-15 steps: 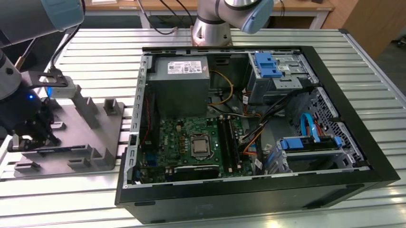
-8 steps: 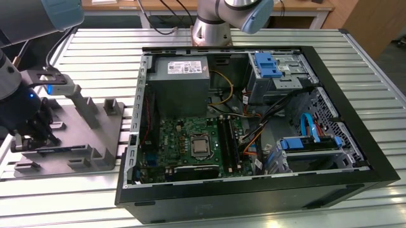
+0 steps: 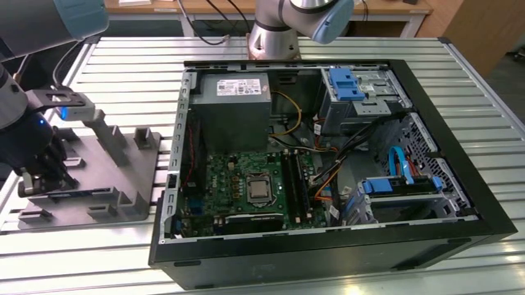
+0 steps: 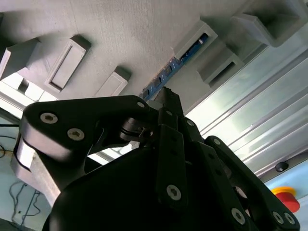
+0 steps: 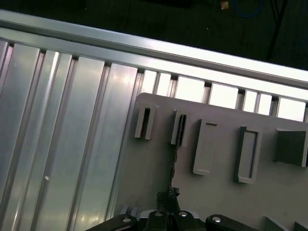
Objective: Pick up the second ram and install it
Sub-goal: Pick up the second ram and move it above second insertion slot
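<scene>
Low over the flat grey plastic holder block [image 3: 123, 184], the black gripper [image 4: 168, 94] has its jaws drawn in tight on nothing, by the near end of the second ram [image 4: 185, 53], a long thin blue-black stick. The stick stands on its long edge in the holder's narrow slots, which I judge keep its flat sides clear for the jaws to close on. Its long axis runs level, close along one outer edge of the holder, pointing straight away from the gripper towards the raised pockets at the holder's end.

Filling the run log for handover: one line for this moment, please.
step: pick | claw: shut on nothing, by second ram | ram seat: gray fixture slot | computer case: open
</scene>
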`<state>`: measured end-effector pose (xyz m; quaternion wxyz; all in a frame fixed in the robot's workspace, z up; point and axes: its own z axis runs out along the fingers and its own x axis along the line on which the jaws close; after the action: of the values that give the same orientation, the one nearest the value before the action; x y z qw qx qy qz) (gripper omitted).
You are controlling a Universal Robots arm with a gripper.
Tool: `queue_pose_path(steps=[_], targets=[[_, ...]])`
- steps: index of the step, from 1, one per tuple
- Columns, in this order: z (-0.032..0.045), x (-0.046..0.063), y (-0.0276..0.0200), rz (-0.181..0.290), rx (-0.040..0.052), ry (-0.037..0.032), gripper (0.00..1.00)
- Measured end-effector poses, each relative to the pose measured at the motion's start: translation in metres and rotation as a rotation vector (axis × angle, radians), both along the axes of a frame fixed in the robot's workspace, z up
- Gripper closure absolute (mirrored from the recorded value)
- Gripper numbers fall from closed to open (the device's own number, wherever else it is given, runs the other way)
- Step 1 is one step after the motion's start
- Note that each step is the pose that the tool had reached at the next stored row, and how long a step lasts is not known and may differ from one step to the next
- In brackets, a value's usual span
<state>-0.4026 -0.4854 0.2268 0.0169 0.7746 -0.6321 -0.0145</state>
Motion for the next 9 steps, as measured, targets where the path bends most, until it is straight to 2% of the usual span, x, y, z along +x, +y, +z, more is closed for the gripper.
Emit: queue_pose_path(steps=[3,9], targets=[[-0.0001,0.0000,0.0000,-0.003,-0.0002,0.0001,0.90],[-0.0017,0.0000,0.0000,-0.111,0.0000,0.0000,0.90]])
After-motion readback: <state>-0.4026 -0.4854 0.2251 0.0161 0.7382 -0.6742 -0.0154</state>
